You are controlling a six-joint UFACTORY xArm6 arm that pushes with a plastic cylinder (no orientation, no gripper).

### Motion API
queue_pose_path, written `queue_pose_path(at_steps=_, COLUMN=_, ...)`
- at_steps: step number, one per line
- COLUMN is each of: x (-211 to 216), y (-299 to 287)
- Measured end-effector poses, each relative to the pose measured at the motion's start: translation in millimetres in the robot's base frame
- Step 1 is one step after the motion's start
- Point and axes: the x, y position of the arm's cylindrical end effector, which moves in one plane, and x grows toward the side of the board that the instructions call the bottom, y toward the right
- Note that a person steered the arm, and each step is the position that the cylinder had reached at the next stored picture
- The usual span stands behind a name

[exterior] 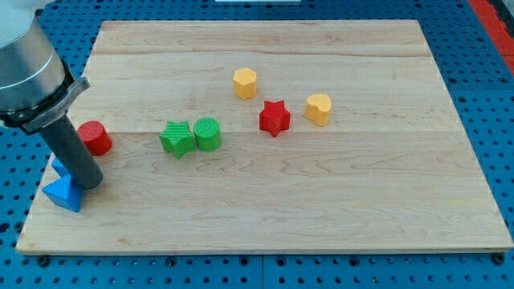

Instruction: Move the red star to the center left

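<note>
This is a robotics lab bench, a test setup and not a home or shop. A pale wooden board (265, 201) made of glued planks lies flat on a blue perforated metal table (490, 112), the kind of pegboard surface with a regular grid of holes used for bolting down apparatus. A grey cylindrical robot arm (24, 64) enters at the view's top left, ending in a dark rod (76, 152). A strip of red (498, 12) shows at the view's top right corner (what it belongs to cannot be told). Small coloured blocks sit scattered on the board, like props.
</note>
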Motion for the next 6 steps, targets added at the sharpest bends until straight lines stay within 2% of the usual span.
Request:
queue_pose_path(at_steps=2, x=1, y=76)
queue_pose_path(at_steps=3, x=6, y=92)
queue_pose_path(at_steps=6, x=-20, y=90)
